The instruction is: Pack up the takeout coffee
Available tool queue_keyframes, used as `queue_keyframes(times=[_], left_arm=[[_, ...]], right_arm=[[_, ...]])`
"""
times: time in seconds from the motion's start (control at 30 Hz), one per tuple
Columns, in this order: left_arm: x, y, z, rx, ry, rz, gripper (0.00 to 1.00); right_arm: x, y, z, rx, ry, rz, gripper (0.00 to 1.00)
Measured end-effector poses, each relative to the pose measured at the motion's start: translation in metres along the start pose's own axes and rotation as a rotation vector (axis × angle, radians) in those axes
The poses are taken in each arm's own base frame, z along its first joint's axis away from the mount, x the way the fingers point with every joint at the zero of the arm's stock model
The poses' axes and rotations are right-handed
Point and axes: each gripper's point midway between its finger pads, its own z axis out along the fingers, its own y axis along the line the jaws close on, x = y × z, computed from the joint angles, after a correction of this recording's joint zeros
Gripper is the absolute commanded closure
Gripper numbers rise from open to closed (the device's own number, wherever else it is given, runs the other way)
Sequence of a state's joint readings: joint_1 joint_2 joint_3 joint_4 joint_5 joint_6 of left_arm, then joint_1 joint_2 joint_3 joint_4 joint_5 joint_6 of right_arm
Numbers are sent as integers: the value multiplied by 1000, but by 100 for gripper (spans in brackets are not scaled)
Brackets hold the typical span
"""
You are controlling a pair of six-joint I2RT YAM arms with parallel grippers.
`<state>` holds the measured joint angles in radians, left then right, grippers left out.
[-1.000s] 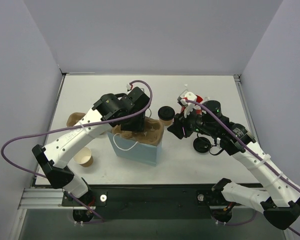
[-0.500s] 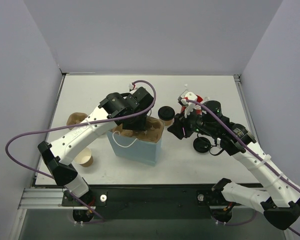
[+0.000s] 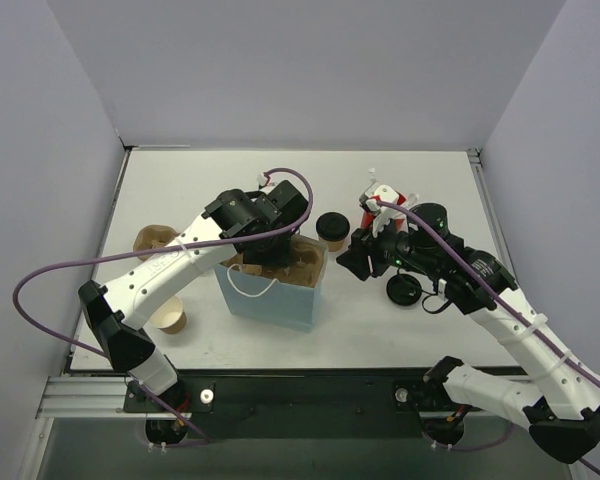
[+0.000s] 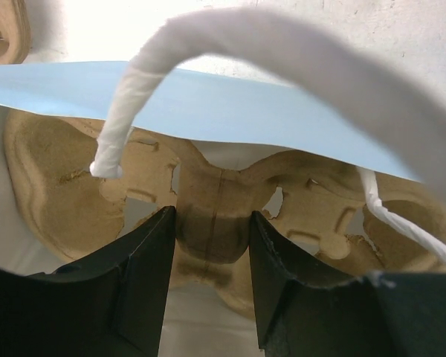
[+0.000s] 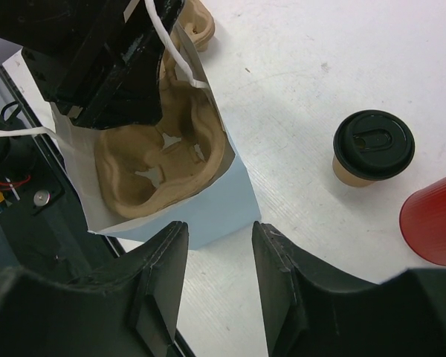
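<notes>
1. Nearest the arms, the blue bag [image 3: 272,298] stands open. Inside it the left gripper [image 4: 212,223] pinches the middle ridge of a pulp cup tray [image 4: 67,201], fingers about half apart.
2. Just right of the bag, the right gripper [image 5: 217,236] hovers over the table [image 5: 297,59], jaws moderately parted and empty.
3. The coffee cup [image 3: 331,229] stands upright on the table, lid on. Seen from above, it lies at about eleven o'clock from the right gripper, near the bag's far corner. The right arm is nearer, so the pickup looks like its job.
4. Farthest, the red cup [image 5: 435,223] is cut off at the frame edge. The tray hides the bag's floor.
</notes>
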<state>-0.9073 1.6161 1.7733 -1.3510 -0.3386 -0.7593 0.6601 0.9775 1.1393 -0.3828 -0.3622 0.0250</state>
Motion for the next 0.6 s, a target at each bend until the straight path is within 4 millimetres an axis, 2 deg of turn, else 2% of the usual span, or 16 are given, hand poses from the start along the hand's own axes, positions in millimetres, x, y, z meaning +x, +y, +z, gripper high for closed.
queue_keyframes(times=[0.5, 0.57, 0.6], left_arm=[[5, 4, 12, -46, 17, 13, 49], [5, 4, 13, -48, 19, 14, 38], [5, 4, 14, -50, 21, 15, 35]], right_arm=[[-1, -1, -8, 16, -13, -8, 52], [-1, -1, -8, 17, -12, -9, 52], [-1, -1, -8, 17, -10, -8, 51]])
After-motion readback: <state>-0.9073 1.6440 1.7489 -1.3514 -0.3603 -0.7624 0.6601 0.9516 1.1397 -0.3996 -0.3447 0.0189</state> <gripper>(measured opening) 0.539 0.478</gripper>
